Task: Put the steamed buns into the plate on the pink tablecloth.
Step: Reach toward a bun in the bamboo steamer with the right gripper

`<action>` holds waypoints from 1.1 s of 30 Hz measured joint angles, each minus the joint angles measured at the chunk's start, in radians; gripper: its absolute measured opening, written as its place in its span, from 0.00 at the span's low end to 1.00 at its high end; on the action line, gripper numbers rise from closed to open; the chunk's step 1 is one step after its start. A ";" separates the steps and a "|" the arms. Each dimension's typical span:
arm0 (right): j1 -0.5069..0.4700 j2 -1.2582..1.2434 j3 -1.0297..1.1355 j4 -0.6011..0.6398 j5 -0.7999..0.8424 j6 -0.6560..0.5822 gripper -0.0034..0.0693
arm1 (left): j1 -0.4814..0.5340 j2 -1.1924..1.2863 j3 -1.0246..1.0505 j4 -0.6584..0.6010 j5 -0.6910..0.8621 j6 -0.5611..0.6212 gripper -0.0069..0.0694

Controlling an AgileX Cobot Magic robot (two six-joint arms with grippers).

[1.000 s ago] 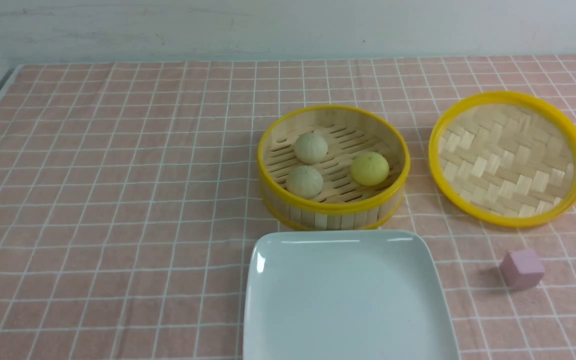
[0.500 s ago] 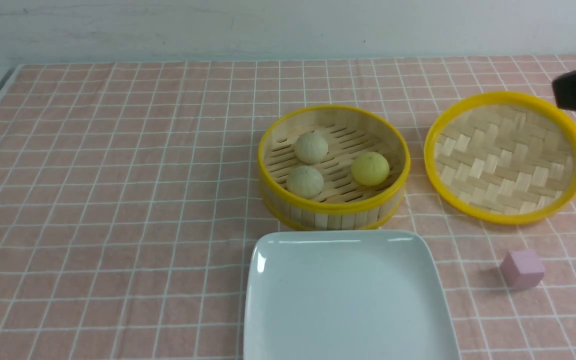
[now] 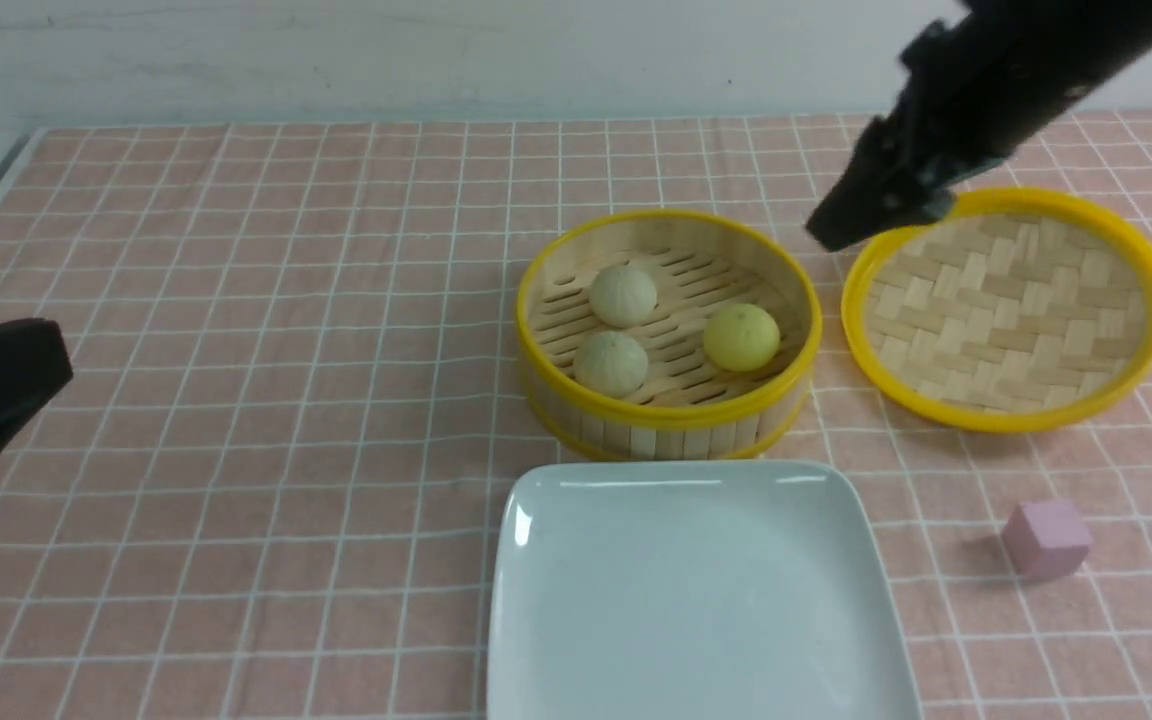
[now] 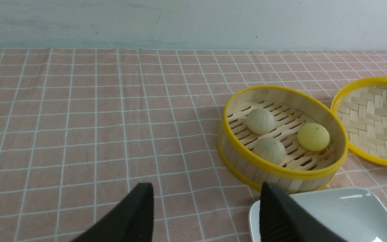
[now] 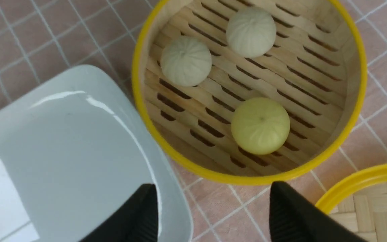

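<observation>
Three steamed buns lie in a yellow-rimmed bamboo steamer (image 3: 666,418) on the pink tablecloth (image 3: 236,300): two beige-white ones (image 3: 623,294) (image 3: 610,363) and a pale yellow one (image 3: 740,337). The white plate (image 3: 696,590) sits just in front of the steamer with nothing on it. My right gripper (image 3: 836,228) hangs open above the gap between steamer and lid; in the right wrist view the open gripper (image 5: 213,188) has the yellow bun (image 5: 260,125) ahead of it. My left gripper (image 3: 26,370) is open at the far left; the left wrist view shows this gripper (image 4: 207,191) holding nothing.
A yellow-rimmed woven bamboo lid (image 3: 1006,310) lies upside down right of the steamer. A small pink cube (image 3: 1044,538) sits at the front right. A white wall runs along the back of the table.
My right arm has swung in from the right edge to the steamer's right rim. The left gripper has risen into view at the left edge. The lid has shifted slightly left.
</observation>
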 joint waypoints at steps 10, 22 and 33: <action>0.035 0.426 -0.388 -0.150 0.057 0.173 0.66 | 0.000 0.010 0.000 -0.025 0.002 0.010 0.67; 0.038 0.495 -0.466 -0.144 0.065 0.220 0.66 | 0.000 0.010 0.000 -0.025 0.002 0.010 0.67; 0.038 0.424 -0.482 -0.116 0.073 0.266 0.66 | 0.000 0.010 0.000 -0.025 0.001 0.011 0.67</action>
